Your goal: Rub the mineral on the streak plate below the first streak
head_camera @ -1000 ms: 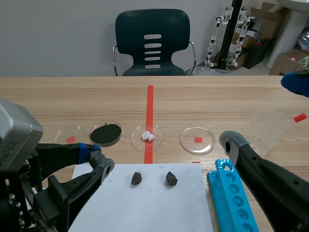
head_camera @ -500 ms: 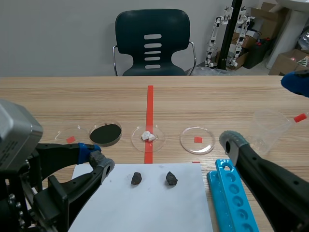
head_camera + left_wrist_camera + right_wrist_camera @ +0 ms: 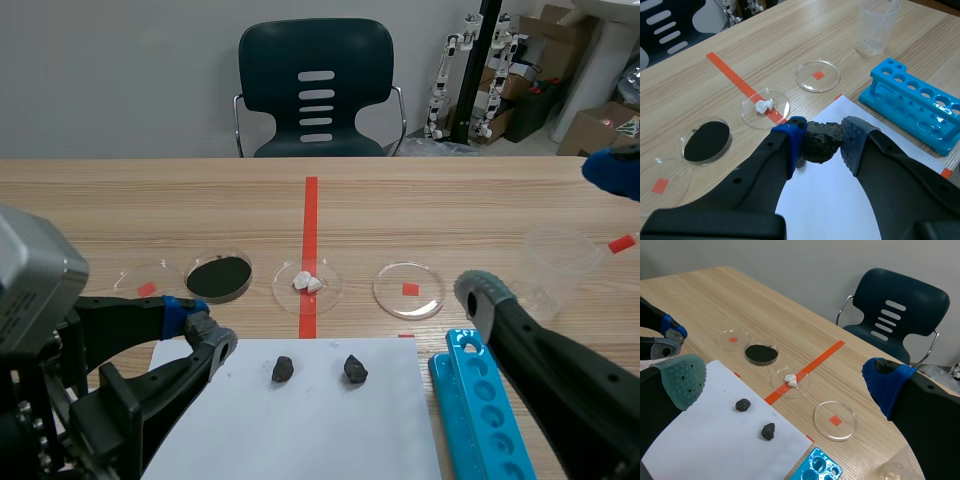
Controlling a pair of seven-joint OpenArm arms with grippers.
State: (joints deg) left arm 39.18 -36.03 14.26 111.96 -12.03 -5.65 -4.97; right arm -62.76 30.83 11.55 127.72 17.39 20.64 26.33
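Clamps dark mineral between pads of L gripper, jaws only partly apart, in air above white paper sheet. Shows R gripper wide open, nothing in it.

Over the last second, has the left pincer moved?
No. The left pincer, holding the mineral, stays at the white sheet's left corner, near the black powder dish.
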